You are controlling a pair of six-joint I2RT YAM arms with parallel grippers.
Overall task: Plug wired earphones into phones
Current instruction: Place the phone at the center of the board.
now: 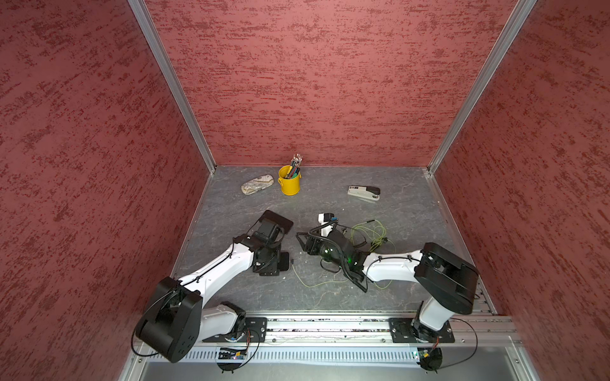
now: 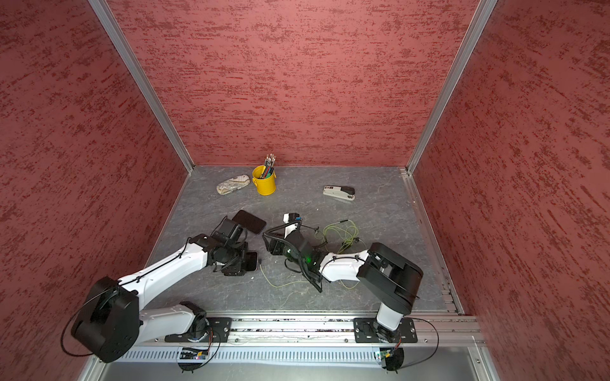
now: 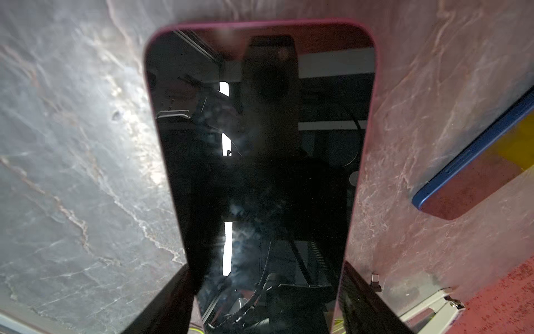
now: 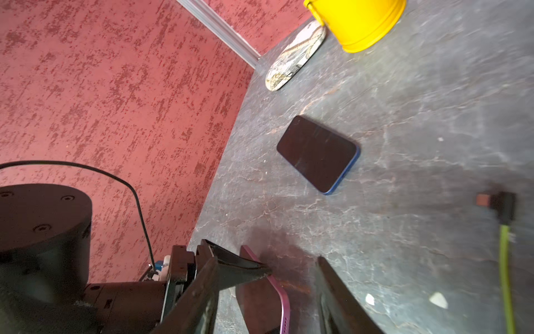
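Purple-edged phone tilted up off table, left gripper clamped across its width. Right gripper part-open, empty (black plug loose just beside phone, not inserted). Step: insertion, probably; next needs plug gripped, aligned to port.

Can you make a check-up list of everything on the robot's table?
Surface: grey marbled tabletop, a few white specks.
Job's things: black pink-edged phone gripped; black blue-edged phone lying flat; lime-green earphone cables tangled; small black plug lying loose, unplugged.
Clutter: yellow metal cup of pens, patterned oval pouch, grey-and-black stapler.
Hands: left hand shut on the pink-edged phone; right hand open, empty.
Cables: black coiled robot cable at the right wrist.
Surroundings: red textured walls, aluminium corner posts.
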